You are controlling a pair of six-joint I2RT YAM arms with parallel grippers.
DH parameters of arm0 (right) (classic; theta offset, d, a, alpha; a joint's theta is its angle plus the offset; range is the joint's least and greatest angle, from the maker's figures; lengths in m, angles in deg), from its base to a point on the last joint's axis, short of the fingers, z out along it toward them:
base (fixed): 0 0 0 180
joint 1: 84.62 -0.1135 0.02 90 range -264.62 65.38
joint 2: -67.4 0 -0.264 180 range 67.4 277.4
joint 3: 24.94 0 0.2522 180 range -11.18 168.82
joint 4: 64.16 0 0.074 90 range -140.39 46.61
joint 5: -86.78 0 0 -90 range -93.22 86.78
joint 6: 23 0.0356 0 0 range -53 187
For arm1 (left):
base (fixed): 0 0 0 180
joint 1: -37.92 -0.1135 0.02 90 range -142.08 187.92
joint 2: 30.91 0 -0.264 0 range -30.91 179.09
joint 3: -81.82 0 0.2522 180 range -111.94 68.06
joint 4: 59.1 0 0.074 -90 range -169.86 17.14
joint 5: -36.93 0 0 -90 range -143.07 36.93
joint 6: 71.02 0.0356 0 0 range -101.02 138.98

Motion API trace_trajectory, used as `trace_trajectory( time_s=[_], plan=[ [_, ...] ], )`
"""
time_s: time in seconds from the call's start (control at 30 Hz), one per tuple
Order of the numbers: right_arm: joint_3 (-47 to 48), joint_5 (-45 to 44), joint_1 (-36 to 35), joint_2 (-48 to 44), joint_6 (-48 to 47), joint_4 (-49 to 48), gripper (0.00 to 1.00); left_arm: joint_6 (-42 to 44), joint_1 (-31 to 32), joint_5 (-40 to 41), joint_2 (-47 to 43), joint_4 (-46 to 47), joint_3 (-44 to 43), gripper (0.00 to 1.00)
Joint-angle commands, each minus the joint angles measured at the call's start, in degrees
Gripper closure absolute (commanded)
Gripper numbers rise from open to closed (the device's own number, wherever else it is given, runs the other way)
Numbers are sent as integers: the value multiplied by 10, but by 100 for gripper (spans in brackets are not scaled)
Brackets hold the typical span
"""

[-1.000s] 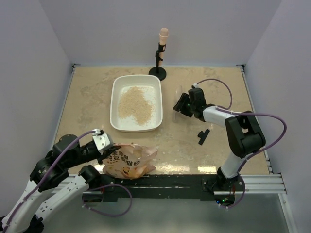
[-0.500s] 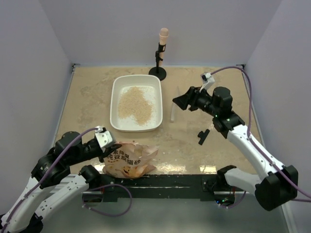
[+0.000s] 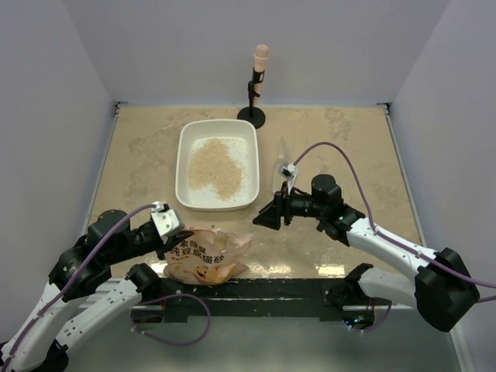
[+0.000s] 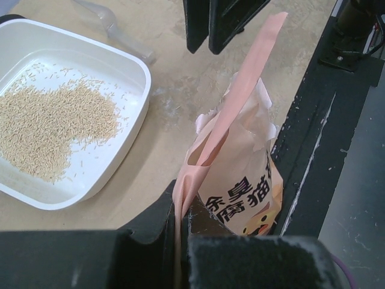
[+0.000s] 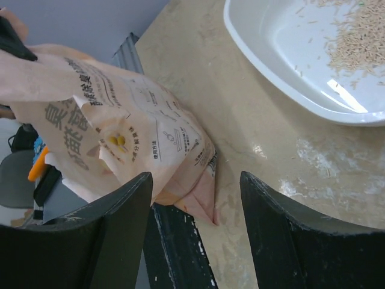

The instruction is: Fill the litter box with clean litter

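Note:
The white litter box (image 3: 184, 167) sits at the table's middle back with a loose pile of clean litter (image 3: 217, 167) in it. The orange-pink bag (image 3: 205, 256) stands at the near edge. My left gripper (image 3: 174, 236) is shut on the bag's top edge (image 4: 180, 198). My right gripper (image 3: 263, 217) is open and empty, well above the table just right of the bag, its jaws facing the bag's lower corner (image 5: 201, 198). The litter box (image 4: 135, 114) and litter (image 4: 54, 129) also show in the left wrist view, and in the right wrist view the box (image 5: 283, 66) lies beyond my right gripper (image 5: 195, 229).
A clear plastic scoop (image 3: 277, 164) lies right of the litter box. A black stand with a peach top (image 3: 258, 85) stands at the back. A black rail (image 3: 294, 287) runs along the near edge, under the bag's base.
My right arm swung from beside the litter box toward the near left and up, bringing its open gripper close to the bag. The left gripper and bag stayed put.

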Motion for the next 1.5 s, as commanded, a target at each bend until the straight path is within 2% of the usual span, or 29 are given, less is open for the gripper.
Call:
trace_trajectory(
  time_s=[0.0,0.23,0.47,0.57,0.8,1.07,1.33,1.47],
  plan=[
    [-28,45,-14,-8,17,-119,36,5,-2,0,-15,133,-64,100],
    [-61,62,-56,2,44,-187,36,0,-2,7,-32,127,-59,100],
    [-114,143,-58,8,88,-347,35,-3,-2,1,-27,119,-66,100],
    [-128,157,-58,13,97,-383,34,-3,-2,0,-21,114,-73,100],
    [-141,122,-58,-5,62,-385,32,-11,-2,-7,-11,114,-80,100],
    [-78,122,-65,41,3,-344,30,-18,-2,-7,-5,116,-82,100],
    [-20,132,-127,112,-29,-334,30,-18,-2,-2,-6,107,-89,100],
    [-29,132,-143,116,-22,-348,30,-16,-2,5,-11,99,-93,100]
  ],
)
